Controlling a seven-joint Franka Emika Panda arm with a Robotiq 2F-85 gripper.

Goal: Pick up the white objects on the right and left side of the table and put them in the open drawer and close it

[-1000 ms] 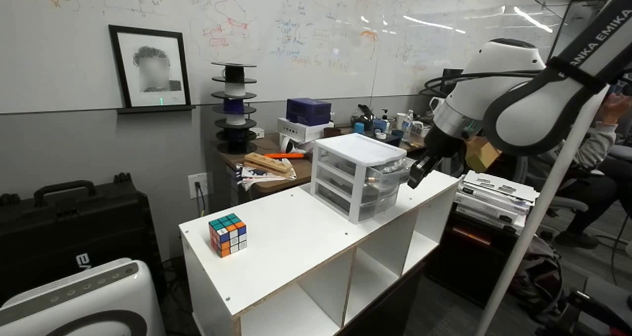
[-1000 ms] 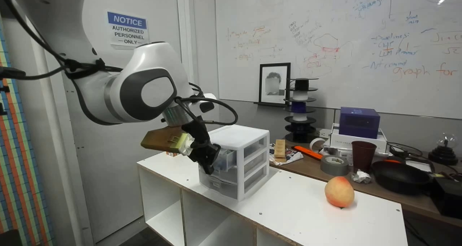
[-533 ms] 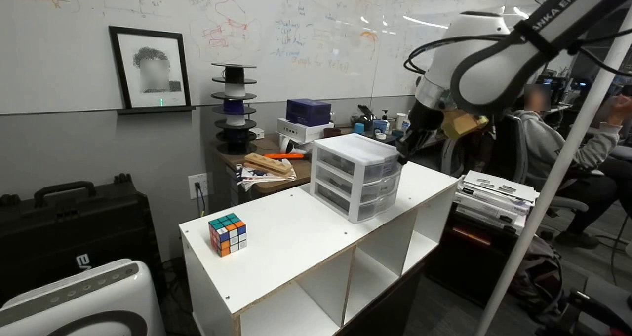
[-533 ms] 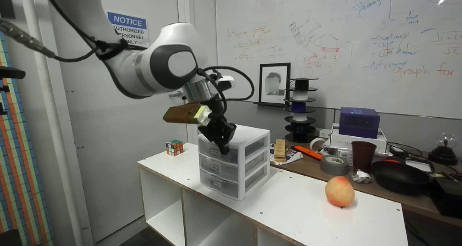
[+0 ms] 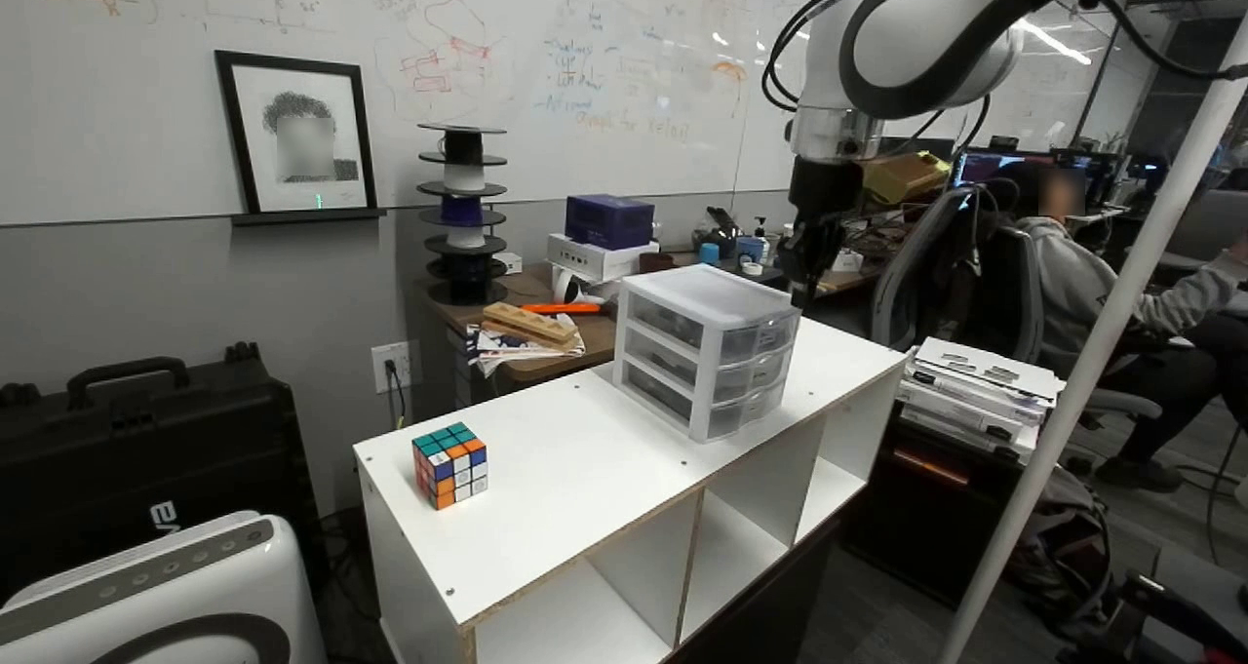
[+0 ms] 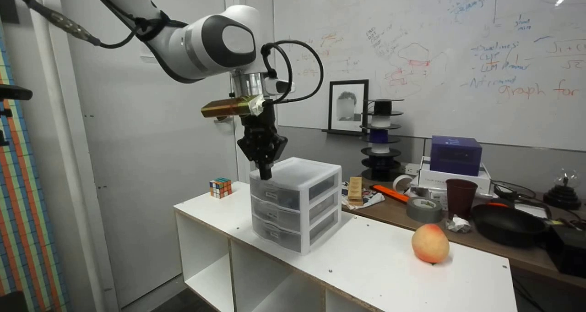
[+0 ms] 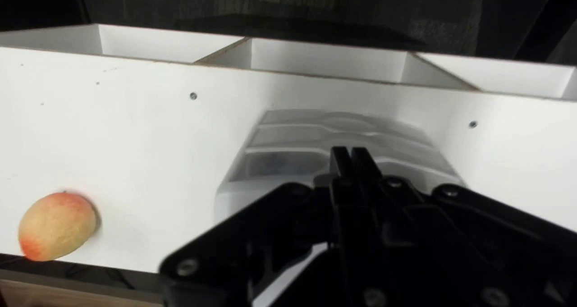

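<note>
The small drawer unit with its translucent top drawer (image 6: 274,195) stands on the white shelf-style table (image 6: 366,266). All of its drawers sit flush in the frame; the top drawer also shows in an exterior view (image 5: 756,339) and in the wrist view (image 7: 288,163). My gripper (image 6: 265,177) points down near the upper front edge of the unit. In the wrist view the gripper's fingertips (image 7: 350,149) are together with nothing between them. The white objects do not show on the table; a dim bluish shape inside the top drawer is too blurred to name.
A puzzle cube (image 5: 450,465) stands at one end of the table, and a peach (image 6: 430,243) lies towards the other end. Behind the table is a desk with a purple box (image 6: 456,160), a tape roll (image 6: 424,210) and a black pan (image 6: 508,225).
One second ago the top drawer stood pulled out with my gripper at its front. It is now pushed in. My gripper has since risen and swung from tilted to pointing straight down.
</note>
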